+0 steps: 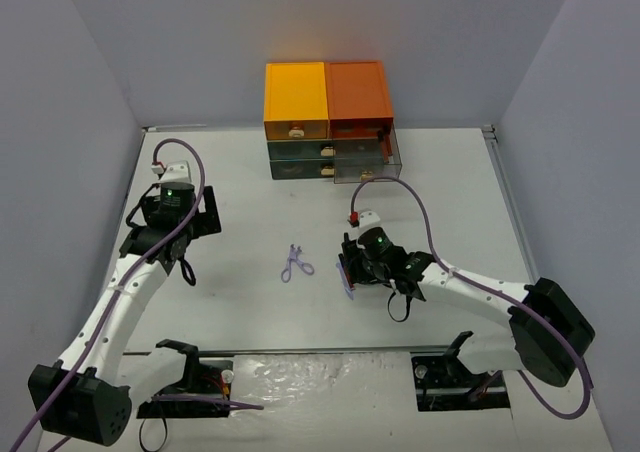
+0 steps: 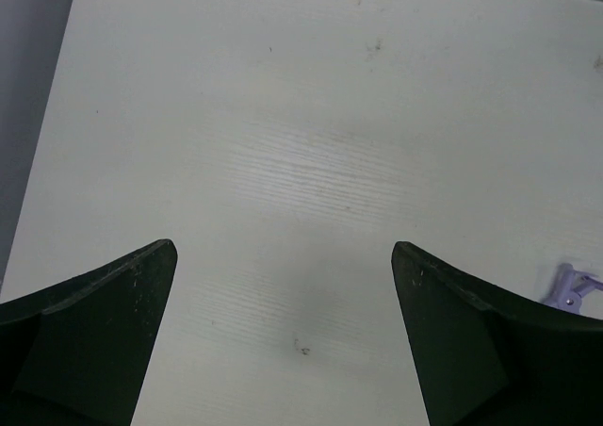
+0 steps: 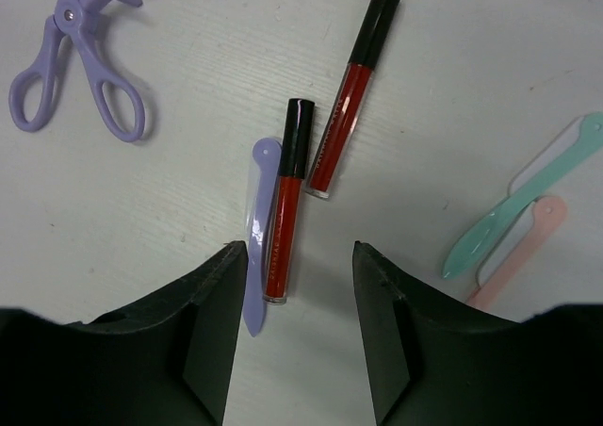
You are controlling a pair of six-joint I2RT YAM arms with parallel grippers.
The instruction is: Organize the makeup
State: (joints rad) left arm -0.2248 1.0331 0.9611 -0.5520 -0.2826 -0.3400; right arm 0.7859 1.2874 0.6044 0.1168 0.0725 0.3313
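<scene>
Two red-black lip gloss tubes [image 3: 287, 204] [image 3: 353, 91] lie side by side on the white table, with a purple stick [image 3: 257, 228] against the nearer one. My right gripper [image 3: 300, 256] hangs low over them, open, its jaws partly narrowed. The nearer tube's lower end and the purple stick's tip lie between the fingers, close to the left one. A mint stick [image 3: 523, 195] and a pink stick [image 3: 518, 247] lie to the right, and the purple curler [image 3: 80, 54] [image 1: 295, 263] lies to the left. My left gripper [image 2: 283, 252] [image 1: 205, 220] is wide open over bare table at the left.
The orange-and-dark drawer box [image 1: 325, 102] stands at the back, and its lower right drawer [image 1: 365, 162] is pulled out a little. Grey walls close in the table on both sides. The right arm [image 1: 470, 292] stretches across the near right part.
</scene>
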